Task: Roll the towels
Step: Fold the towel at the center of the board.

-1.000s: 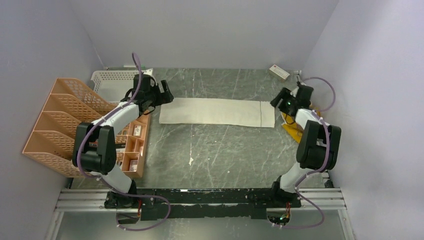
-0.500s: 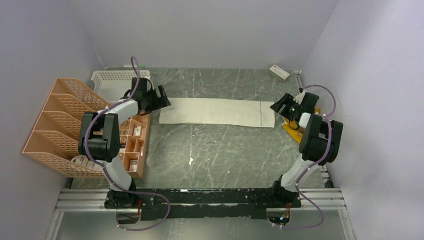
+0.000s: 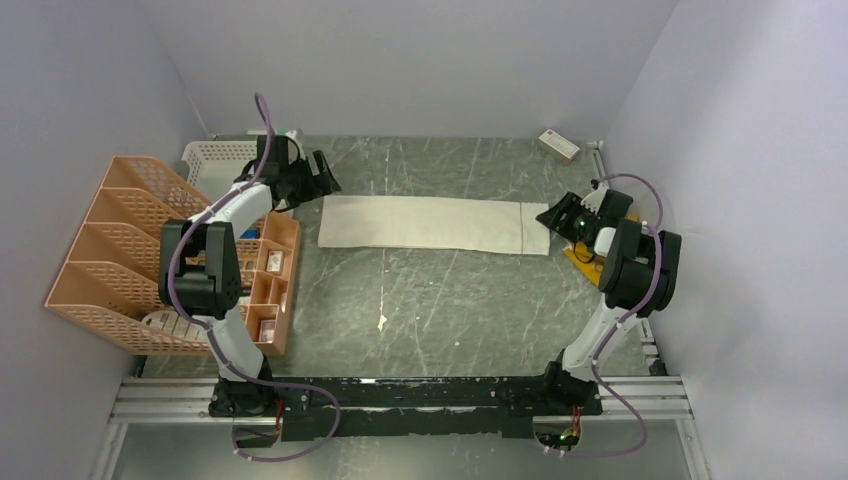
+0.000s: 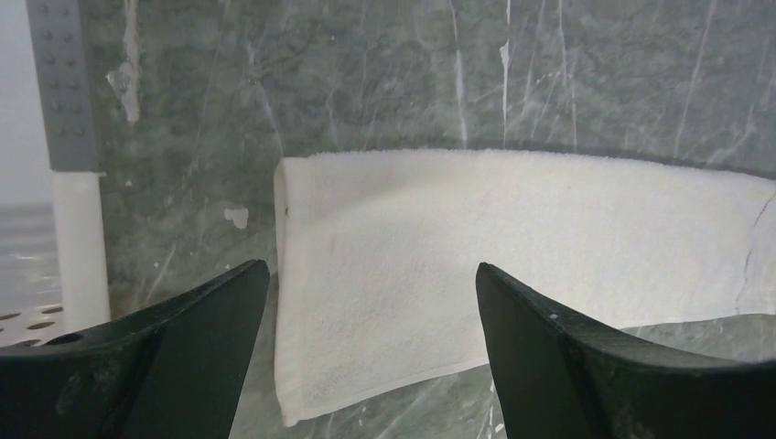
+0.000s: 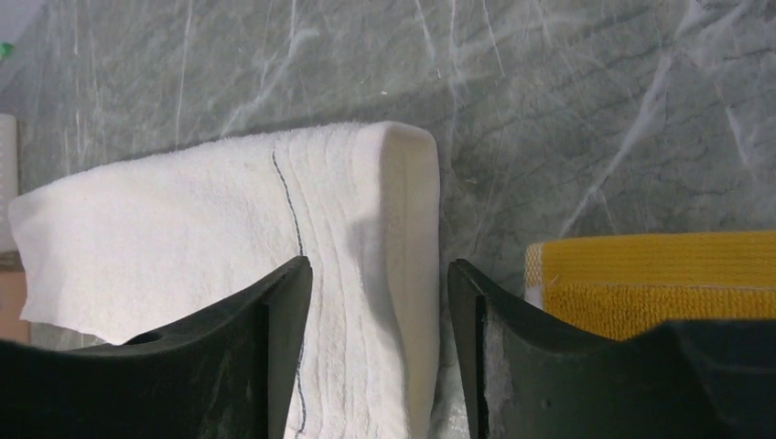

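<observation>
The off-white towel (image 3: 435, 223) lies flat and unrolled across the table, with a thin stitched line near its right end. My left gripper (image 3: 326, 178) is open and empty, just off the towel's left end; in the left wrist view (image 4: 371, 267) the towel's left edge (image 4: 512, 238) lies between and beyond the jaws. My right gripper (image 3: 551, 215) is open over the towel's right end; in the right wrist view (image 5: 377, 263) its jaws straddle the banded end (image 5: 229, 219). The mustard-yellow towel (image 3: 580, 256) lies under the right arm and also shows in the right wrist view (image 5: 659, 274).
An orange file rack (image 3: 110, 250) and a small orange compartment tray (image 3: 266, 290) stand at the left, with a white basket (image 3: 215, 155) behind them. A small white-and-red box (image 3: 558, 145) sits at the back right. Grey walls close in both sides.
My left gripper has moved back and slightly left, away from the towel's left corner. My right arm has folded in, and its gripper has come down to the towel's right end.
</observation>
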Robot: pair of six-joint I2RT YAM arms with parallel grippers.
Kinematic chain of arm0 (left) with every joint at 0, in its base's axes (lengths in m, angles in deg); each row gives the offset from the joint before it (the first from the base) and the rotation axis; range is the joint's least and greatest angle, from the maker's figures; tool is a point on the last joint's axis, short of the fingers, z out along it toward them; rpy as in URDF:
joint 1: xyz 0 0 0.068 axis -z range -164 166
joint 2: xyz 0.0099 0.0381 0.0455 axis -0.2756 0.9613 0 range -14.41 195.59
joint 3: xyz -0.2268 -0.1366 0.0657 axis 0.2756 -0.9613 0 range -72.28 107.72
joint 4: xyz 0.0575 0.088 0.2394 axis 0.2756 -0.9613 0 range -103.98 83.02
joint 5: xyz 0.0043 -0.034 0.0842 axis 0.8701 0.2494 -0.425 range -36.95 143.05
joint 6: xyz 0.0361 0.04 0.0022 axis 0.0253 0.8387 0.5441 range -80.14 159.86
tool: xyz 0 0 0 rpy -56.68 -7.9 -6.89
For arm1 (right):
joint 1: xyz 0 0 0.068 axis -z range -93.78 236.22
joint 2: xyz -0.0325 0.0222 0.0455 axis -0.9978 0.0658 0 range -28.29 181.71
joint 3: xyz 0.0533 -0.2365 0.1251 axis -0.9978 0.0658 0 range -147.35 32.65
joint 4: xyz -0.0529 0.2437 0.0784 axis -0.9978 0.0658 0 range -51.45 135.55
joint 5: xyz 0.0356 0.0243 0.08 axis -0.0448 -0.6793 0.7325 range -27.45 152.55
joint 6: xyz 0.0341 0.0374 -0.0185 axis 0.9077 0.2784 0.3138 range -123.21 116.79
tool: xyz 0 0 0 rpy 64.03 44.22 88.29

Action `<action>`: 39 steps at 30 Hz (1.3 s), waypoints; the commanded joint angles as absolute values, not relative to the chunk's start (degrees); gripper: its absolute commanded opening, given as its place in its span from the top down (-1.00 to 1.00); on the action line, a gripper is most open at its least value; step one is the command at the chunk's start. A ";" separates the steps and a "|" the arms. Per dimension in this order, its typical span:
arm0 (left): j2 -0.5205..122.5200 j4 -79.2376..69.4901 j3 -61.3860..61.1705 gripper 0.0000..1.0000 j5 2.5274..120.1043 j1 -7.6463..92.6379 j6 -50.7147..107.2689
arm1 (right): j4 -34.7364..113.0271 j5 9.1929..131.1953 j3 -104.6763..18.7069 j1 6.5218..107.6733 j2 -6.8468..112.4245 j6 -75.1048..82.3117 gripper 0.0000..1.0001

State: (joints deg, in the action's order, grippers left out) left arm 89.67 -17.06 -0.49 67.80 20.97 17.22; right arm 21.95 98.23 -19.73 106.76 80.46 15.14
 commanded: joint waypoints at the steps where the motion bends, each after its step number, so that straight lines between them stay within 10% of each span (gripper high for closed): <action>1: 89.66 -19.81 2.71 -0.89 70.95 19.47 18.37 | 20.75 100.84 -17.99 106.71 83.92 16.16 -0.09; 14: 86.94 -17.31 0.89 -0.89 75.52 17.85 16.92 | 16.87 105.28 -15.22 106.53 84.18 19.01 0.23; 20: 85.81 -18.78 1.53 -0.88 75.39 17.60 17.24 | 20.68 102.74 -16.05 106.65 81.92 18.39 1.00; 39: 84.10 -24.09 5.32 -0.89 75.15 16.26 21.36 | 45.06 65.85 -34.90 105.87 68.70 6.31 1.00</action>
State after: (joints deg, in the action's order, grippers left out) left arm 86.15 -22.38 3.21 74.27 16.95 19.08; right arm 38.98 78.24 -31.93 108.88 71.50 11.58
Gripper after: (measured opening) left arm 0.944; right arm 0.020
